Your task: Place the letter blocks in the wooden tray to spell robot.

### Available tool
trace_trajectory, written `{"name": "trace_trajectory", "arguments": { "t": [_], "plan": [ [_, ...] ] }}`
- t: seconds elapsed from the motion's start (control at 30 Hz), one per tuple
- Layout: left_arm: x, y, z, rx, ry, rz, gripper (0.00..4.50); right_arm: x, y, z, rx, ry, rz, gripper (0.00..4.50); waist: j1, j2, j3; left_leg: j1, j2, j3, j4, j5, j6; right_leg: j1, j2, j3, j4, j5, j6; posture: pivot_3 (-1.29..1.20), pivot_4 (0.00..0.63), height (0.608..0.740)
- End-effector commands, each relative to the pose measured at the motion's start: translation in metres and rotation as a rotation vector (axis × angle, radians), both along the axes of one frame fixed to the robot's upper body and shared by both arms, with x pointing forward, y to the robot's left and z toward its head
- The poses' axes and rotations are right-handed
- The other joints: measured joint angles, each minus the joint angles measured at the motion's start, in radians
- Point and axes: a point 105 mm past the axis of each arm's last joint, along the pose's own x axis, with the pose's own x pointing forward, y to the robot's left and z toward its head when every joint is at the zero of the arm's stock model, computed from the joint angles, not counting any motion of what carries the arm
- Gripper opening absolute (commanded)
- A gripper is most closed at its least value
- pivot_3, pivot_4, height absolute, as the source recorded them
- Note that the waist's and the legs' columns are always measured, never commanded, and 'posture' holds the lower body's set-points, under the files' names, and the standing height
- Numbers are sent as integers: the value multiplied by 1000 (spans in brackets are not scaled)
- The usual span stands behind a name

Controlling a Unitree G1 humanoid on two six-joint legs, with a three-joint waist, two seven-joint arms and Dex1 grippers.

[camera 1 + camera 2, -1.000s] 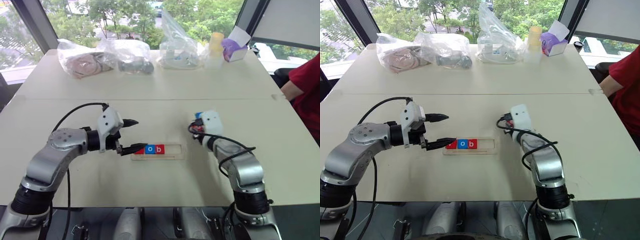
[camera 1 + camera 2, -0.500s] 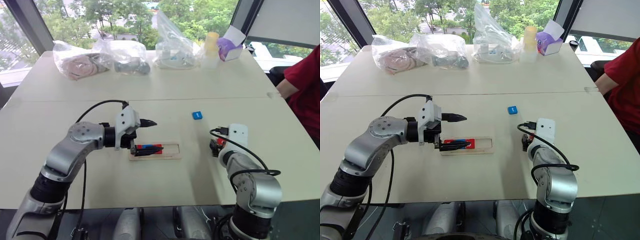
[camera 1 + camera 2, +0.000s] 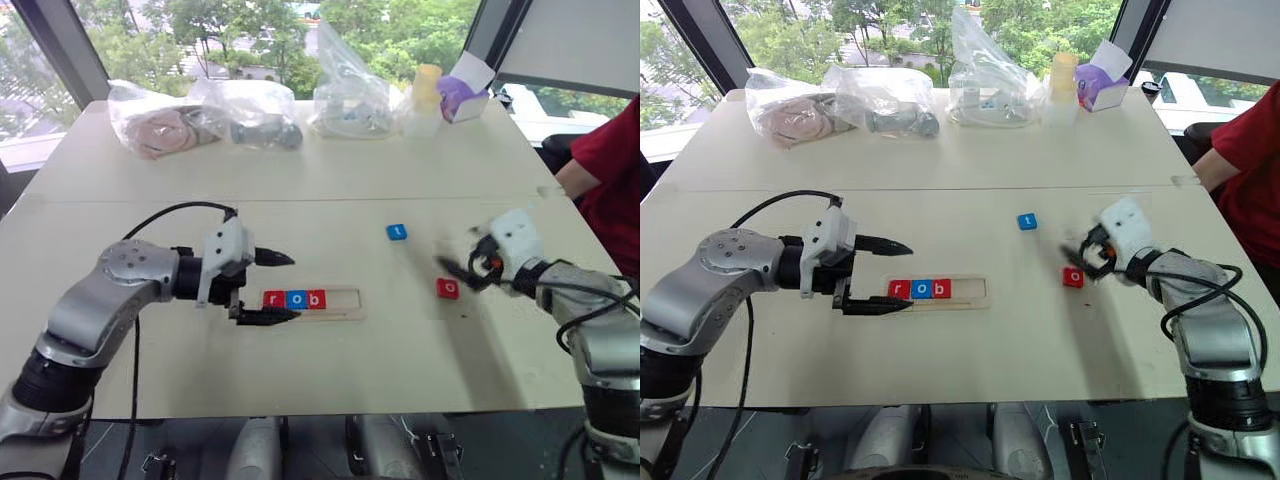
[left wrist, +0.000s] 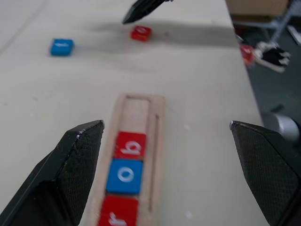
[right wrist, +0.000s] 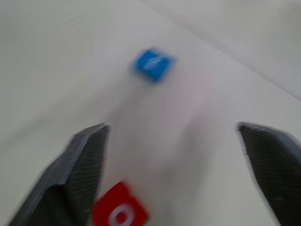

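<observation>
1. Three blocks already in the wooden tray (image 3: 312, 301): red r (image 3: 274, 299), blue o (image 3: 296, 299), red b (image 3: 317, 299), side by side at its left end; right half of the groove bare.
2. Two blocks out on the table (image 3: 330, 180): red o (image 3: 447, 288) and blue t (image 3: 396, 232), both to the right of the tray, the t farther back.
3. Right claw (image 3: 462, 270) open wide, holding nothing, just beside the red o, on its right and slightly behind; clearly the nearer arm for this block.
4. Left claw (image 3: 270, 287) also spread wide and empty, at the left end of the tray, one finger behind the tray and one in front; well apart from both loose blocks.
5. Long axis of the tray left to right across the table, so next free place just right of the b.
6. Red o flat, letter up, perhaps a little turned against the tray line; hard to judge in the blurred wrist view.
7. Probably next: right claw down on the red o, then leftward to the tray.
</observation>
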Motion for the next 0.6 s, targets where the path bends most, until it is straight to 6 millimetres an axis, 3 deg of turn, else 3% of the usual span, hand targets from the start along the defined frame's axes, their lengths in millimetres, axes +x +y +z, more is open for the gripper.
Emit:
{"name": "trace_trajectory", "arguments": {
  "t": [0.03,0.23,0.53,0.6],
  "plan": [
    [-4,4,10,3,-39,-13,4500,2,-10,4,-45,-29,136,4449,1,0,0,0,0,0,1,0,0,0,0,0,0,0,0,0,150,740],
    [-5,13,10,20,-36,35,4500,2,-14,-3,-95,22,268,4449,0,0,0,0,0,1,2,0,0,0,-1,1,1,0,0,0,150,740],
    [-8,19,10,35,-38,67,4500,1,-20,-24,-153,86,321,4449,5,0,0,0,1,1,3,0,0,1,-2,1,1,0,0,0,150,740],
    [-6,20,9,42,-45,74,4500,1,-18,-29,-146,97,328,3571,5,0,0,0,1,0,3,0,0,1,-2,1,1,0,-1,0,150,740]
  ]
}}
